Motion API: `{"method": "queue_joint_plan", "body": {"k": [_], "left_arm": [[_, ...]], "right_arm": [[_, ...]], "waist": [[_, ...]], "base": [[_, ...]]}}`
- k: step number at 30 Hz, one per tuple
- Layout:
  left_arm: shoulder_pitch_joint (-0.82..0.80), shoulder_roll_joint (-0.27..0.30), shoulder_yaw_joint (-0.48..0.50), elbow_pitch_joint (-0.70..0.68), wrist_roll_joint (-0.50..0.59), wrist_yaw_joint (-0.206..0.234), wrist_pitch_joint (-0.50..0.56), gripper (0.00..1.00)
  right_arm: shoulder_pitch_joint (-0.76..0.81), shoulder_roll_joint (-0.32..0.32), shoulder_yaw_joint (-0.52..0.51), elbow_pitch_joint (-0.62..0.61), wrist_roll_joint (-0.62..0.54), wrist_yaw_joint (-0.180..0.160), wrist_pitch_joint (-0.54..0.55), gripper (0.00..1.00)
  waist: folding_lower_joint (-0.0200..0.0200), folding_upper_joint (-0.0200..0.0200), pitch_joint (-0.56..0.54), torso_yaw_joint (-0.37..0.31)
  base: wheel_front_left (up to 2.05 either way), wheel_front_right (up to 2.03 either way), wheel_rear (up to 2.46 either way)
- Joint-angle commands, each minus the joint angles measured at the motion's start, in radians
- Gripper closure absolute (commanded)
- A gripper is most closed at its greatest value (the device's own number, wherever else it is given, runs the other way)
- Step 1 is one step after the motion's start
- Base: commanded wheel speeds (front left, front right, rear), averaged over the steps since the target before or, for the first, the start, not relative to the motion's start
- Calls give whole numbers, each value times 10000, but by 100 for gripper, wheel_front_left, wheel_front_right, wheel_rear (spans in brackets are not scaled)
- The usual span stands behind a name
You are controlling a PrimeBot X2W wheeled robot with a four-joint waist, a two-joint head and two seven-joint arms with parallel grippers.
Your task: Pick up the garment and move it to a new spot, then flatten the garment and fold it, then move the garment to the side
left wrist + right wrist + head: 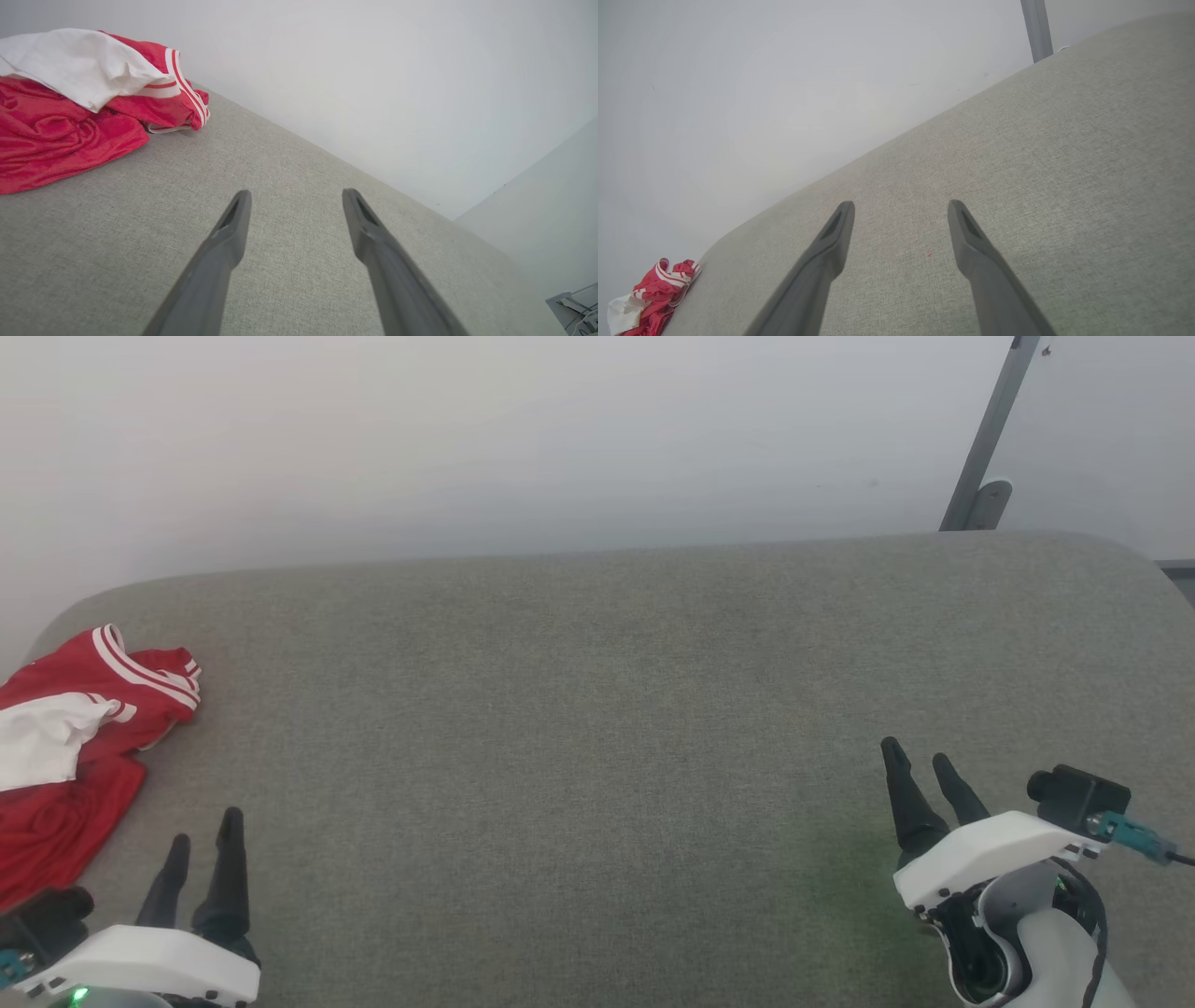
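Note:
The garment (70,747), red with a white sleeve and red-white striped trim, lies crumpled at the far left edge of the grey fabric surface (597,709). In the left wrist view the garment (74,116) fills the upper left, ahead and left of the fingers; in the right wrist view the garment (649,298) is small at the lower left. My left gripper (203,828) hovers open at the lower left, just right of the cloth and not touching it. My right gripper (920,758) stands open at the lower right, far from it. Both hold nothing.
A white wall (467,448) runs along the back edge of the surface. A grey metal post (990,439) leans against the wall at the back right. The surface's corners are rounded, and its left edge lies right beside the garment.

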Motion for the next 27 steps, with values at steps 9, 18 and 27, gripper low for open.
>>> {"method": "queue_joint_plan", "body": {"k": [9, 18, 27], "left_arm": [[117, 20, 515, -96, 1076, -434, -328, 0], [159, -36, 779, -34, 1942, -720, -532, 0], [217, -18, 897, 29, 2666, -887, -743, 0]], "right_arm": [[-161, 35, -74, -166, -1196, 26, -157, 0], [-137, 80, -67, -251, -2062, 27, -217, 0], [-179, 110, 25, -275, -2812, 29, -239, 0]], "waist": [[0, 0, -6, -56], [0, 0, -46, -85], [0, 0, -71, -125]], "base": [[0, 0, 0], [0, 0, 0], [0, 0, 0]]}}
